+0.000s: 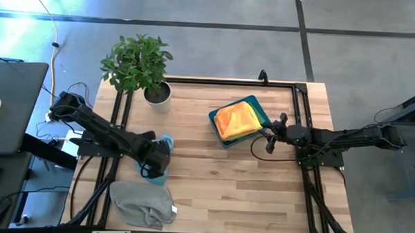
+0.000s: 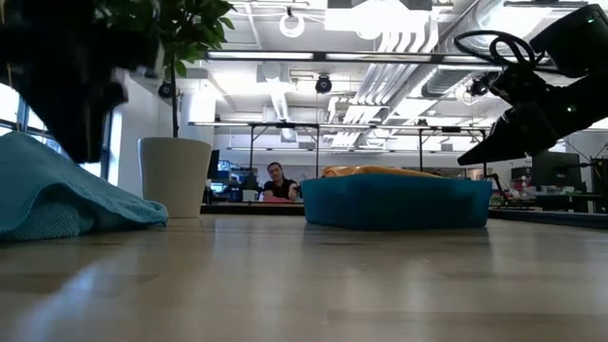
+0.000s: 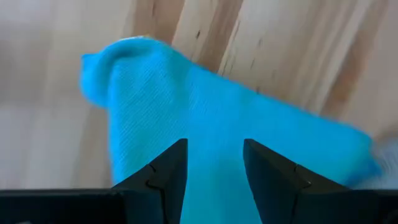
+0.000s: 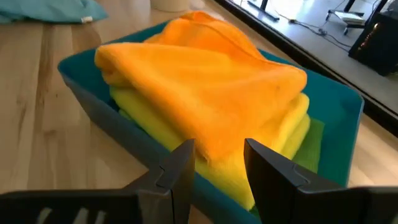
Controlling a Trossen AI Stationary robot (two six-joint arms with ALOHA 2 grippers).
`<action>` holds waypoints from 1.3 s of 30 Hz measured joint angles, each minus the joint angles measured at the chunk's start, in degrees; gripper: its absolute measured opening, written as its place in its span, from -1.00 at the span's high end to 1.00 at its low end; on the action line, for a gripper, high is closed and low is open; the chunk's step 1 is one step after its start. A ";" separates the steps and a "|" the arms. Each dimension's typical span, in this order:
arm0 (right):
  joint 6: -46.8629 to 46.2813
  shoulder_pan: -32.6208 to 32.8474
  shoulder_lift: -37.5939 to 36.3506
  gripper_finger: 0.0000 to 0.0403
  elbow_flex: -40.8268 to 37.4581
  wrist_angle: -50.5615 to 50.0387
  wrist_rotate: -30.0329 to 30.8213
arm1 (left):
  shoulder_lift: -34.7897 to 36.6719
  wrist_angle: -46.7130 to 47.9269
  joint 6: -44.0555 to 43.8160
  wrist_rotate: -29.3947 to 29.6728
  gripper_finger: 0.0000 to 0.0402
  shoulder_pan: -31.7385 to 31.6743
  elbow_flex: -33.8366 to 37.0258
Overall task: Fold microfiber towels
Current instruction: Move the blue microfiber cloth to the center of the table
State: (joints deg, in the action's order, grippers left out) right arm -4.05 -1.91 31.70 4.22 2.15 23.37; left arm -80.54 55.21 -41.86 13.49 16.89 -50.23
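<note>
A light blue towel lies crumpled on the wooden table at the left; it also shows in the low view. My left gripper points down right over it, open, with the towel showing between its fingers. A grey towel lies bunched near the front edge. An orange towel sits folded on a yellow one and a green one in the blue bin. My right gripper hovers open at the bin's right side, nothing between its fingers. My left gripper stands with open fingers just above the middle of the light blue towel, coming from above. Whether the fingertips touch the cloth I cannot tell.
A potted plant stands at the table's far left, its white pot behind the light blue towel. The blue bin's wall lies just under my right gripper. Bare wood stretches across the table's middle and near right.
</note>
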 joint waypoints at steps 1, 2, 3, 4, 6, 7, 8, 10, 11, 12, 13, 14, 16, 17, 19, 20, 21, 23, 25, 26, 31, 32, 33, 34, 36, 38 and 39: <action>-0.02 0.00 0.32 0.34 -0.01 -0.10 0.01 | 0.56 -1.96 -0.94 0.04 0.28 0.14 2.24; -0.02 0.00 0.77 0.34 -0.01 0.07 0.01 | 1.26 -2.00 -1.61 0.01 0.28 0.15 4.43; -0.02 0.00 0.66 0.34 0.01 -0.49 0.03 | 1.49 -2.98 -2.20 -0.03 0.28 0.16 6.41; 0.00 0.01 0.53 0.34 -0.01 -1.40 0.03 | 1.31 -5.95 -2.67 -0.25 0.28 0.27 8.10; -0.02 0.00 1.42 0.34 0.01 -1.19 0.02 | 1.21 -9.92 -3.00 -0.34 0.28 0.39 11.41; -0.01 0.00 1.21 0.34 0.05 -2.08 0.04 | 1.26 -11.10 -3.01 -0.30 0.28 0.39 12.92; 0.00 0.01 1.04 0.34 0.00 -3.20 0.07 | 0.78 -13.56 -3.02 -0.28 0.28 0.39 14.19; -0.02 0.00 1.73 0.34 -0.01 -3.03 0.05 | 0.46 -18.76 -2.70 0.03 0.28 0.04 16.28; -0.02 0.00 1.56 0.34 -0.01 -3.70 0.03 | 0.70 -20.37 -2.15 0.22 0.28 -0.14 17.14; 0.00 0.02 1.48 0.34 -0.01 -4.37 0.03 | 0.68 -22.56 -1.50 0.75 0.28 -0.14 17.82; 0.00 0.02 1.75 0.34 -0.01 -4.37 -0.01 | 0.67 -25.28 -0.81 1.35 0.28 -0.32 18.31; -0.01 0.01 1.99 0.34 -0.01 -4.29 -0.01 | 0.58 -27.45 0.19 1.73 0.28 -0.58 18.52; -0.01 0.02 1.97 0.34 -0.01 -5.13 0.01 | 0.56 -29.95 2.54 2.20 0.28 -0.83 18.76; 0.00 0.00 2.25 0.34 -0.01 -5.00 0.03 | 0.40 -31.79 4.06 2.44 0.28 -1.17 18.79; 0.00 0.00 2.41 0.34 -0.01 -5.15 0.05 | 0.16 -35.67 7.08 2.43 0.28 -1.93 18.81; 0.00 0.00 2.39 0.34 -0.01 -5.13 0.06 | -0.31 -38.01 8.41 2.40 0.28 -2.37 18.79; 0.00 0.02 2.40 0.34 -0.01 -5.19 0.07 | -0.58 -39.87 9.67 2.38 0.28 -2.91 18.81; 0.00 0.02 2.38 0.34 -0.01 -5.20 0.07 | -1.23 -43.79 12.34 2.41 0.28 -4.09 18.81; 0.00 0.01 2.44 0.34 -0.01 -5.20 0.07 | -3.04 -47.87 14.53 2.39 0.28 -5.40 18.77; 0.00 0.02 2.45 0.34 -0.01 -5.25 0.07 | -3.76 -49.10 15.38 2.31 0.28 -6.09 18.83; 0.00 0.02 2.39 0.34 -0.01 -5.31 0.07 | -9.70 -58.99 19.10 1.00 0.28 -8.79 18.75; 0.00 0.02 2.37 0.34 -0.01 -5.31 0.07 | -11.03 -61.49 19.79 0.76 0.28 -9.14 18.65; 0.00 0.01 2.40 0.34 -0.01 -5.31 0.07 | -12.42 -64.16 20.22 0.79 0.28 -9.50 18.62; 0.00 0.02 2.41 0.34 -0.01 -5.31 0.07 | -13.44 -66.32 20.77 0.53 0.28 -9.84 18.55; 0.00 0.01 2.41 0.34 -0.01 -5.31 0.07 | -15.73 -69.62 21.99 -0.35 0.28 -10.35 17.63; 0.00 0.02 2.41 0.34 -0.01 -5.33 0.07 | -17.77 -70.93 23.39 -0.68 0.28 -10.72 15.91; 0.00 0.02 2.41 0.34 -0.01 -5.33 0.07 | -18.56 -70.93 24.31 -0.77 0.28 -10.91 14.93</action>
State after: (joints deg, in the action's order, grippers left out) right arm -4.05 -1.89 34.11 4.21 -3.18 23.44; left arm -99.10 -15.71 -17.55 12.72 5.98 -35.30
